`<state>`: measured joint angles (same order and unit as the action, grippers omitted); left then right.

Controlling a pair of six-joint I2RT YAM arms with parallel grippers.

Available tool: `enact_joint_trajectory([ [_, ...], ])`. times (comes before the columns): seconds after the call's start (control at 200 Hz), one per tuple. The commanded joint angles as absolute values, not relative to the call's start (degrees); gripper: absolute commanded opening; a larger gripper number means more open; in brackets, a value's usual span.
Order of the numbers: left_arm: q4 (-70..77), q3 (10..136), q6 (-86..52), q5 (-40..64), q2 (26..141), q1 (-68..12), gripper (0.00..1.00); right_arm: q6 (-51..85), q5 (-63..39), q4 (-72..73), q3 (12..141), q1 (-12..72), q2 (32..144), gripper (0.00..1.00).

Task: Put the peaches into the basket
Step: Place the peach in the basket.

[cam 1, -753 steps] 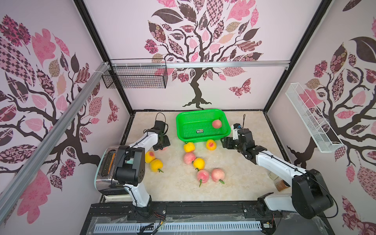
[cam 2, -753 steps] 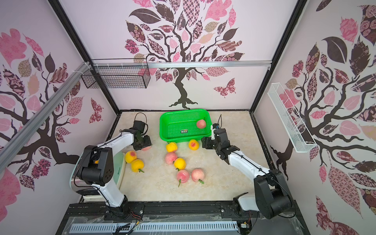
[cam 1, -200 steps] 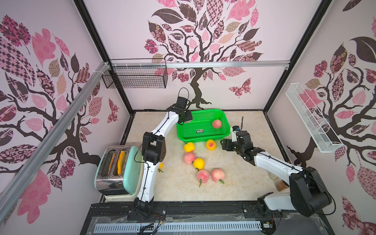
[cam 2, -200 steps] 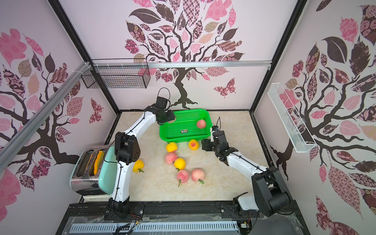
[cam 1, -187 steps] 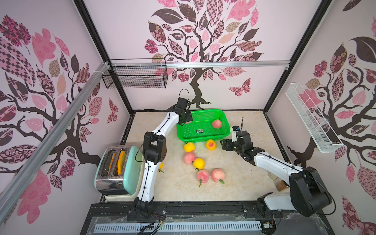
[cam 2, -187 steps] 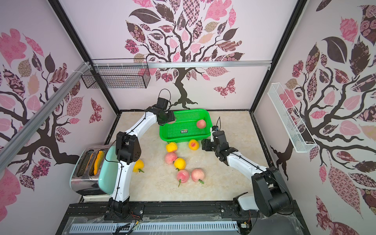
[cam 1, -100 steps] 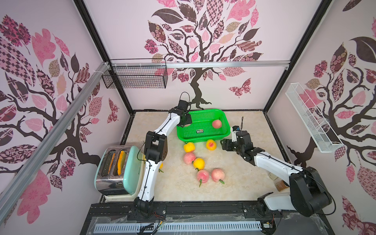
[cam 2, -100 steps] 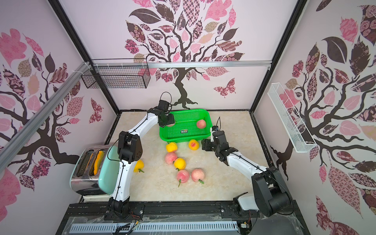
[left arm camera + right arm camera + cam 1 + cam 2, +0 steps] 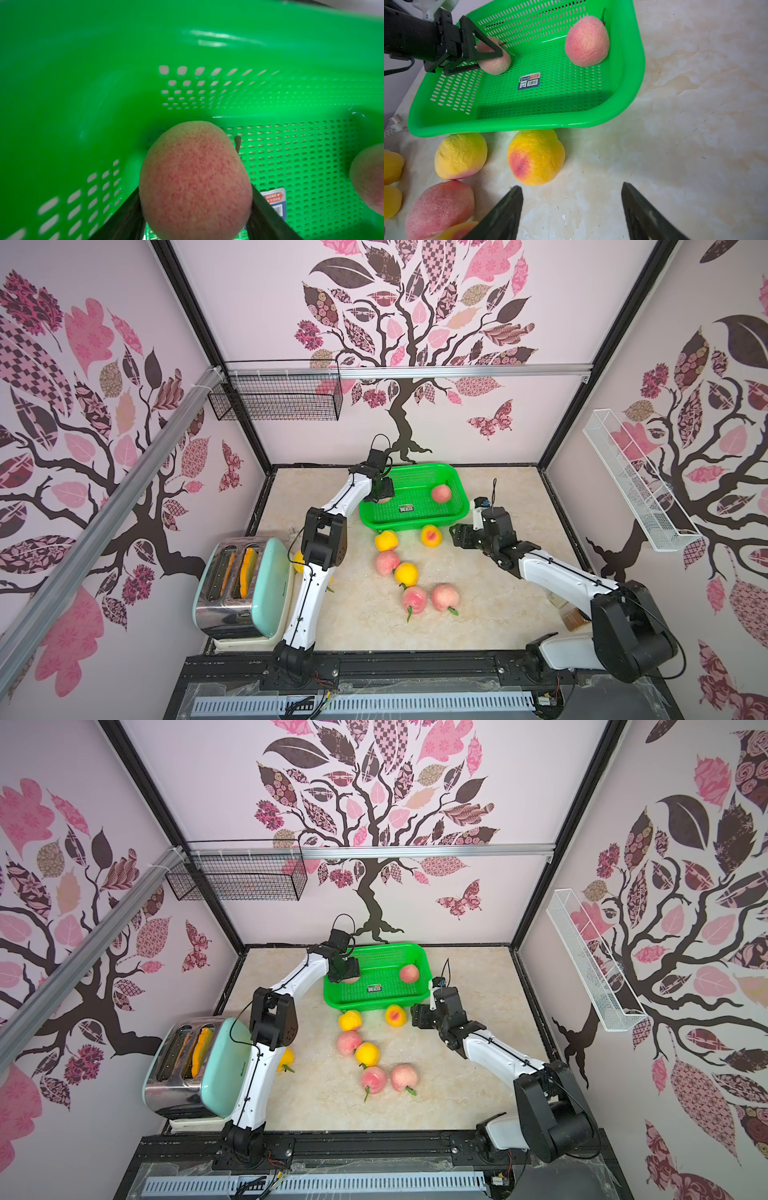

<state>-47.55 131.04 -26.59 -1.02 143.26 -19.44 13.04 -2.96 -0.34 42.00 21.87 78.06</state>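
As left end effector (image 9: 491,60) grips peach (image 9: 195,178) inside basket (image 9: 529,124), stem points past fingertips (image 9: 498,54)

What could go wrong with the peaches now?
The pink-blushed toy peach in the left end effector sits beside the green plastic basket's side wall; let go, it might roll into the other pink peach. The open right end effector might push the yellow-orange peach under the basket's rim.

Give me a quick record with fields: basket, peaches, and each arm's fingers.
Basket: green, two pink peaches inside
Left fingers: closed on one pink peach, low inside the basket
Other pink peach: loose on the basket floor
Right fingers: open, empty, over the table near a yellow peach
Table peaches: eight visible, two partly behind the left arm
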Motion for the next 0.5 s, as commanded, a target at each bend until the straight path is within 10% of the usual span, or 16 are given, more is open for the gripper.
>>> enact_joint_trajectory([
  [0.0, -48.73, 131.57, -25.68, -1.43, 143.93, -19.49, 0.73, 13.45, -2.74, 0.52, 42.79, 22.23, 78.13, 0.77],
  [0.495, -47.6, 131.57, -25.31, 0.79, 143.13, -19.51, 0.76, 13.38, -2.81, 0.39, 42.96, 22.16, 78.38, 0.77],
])
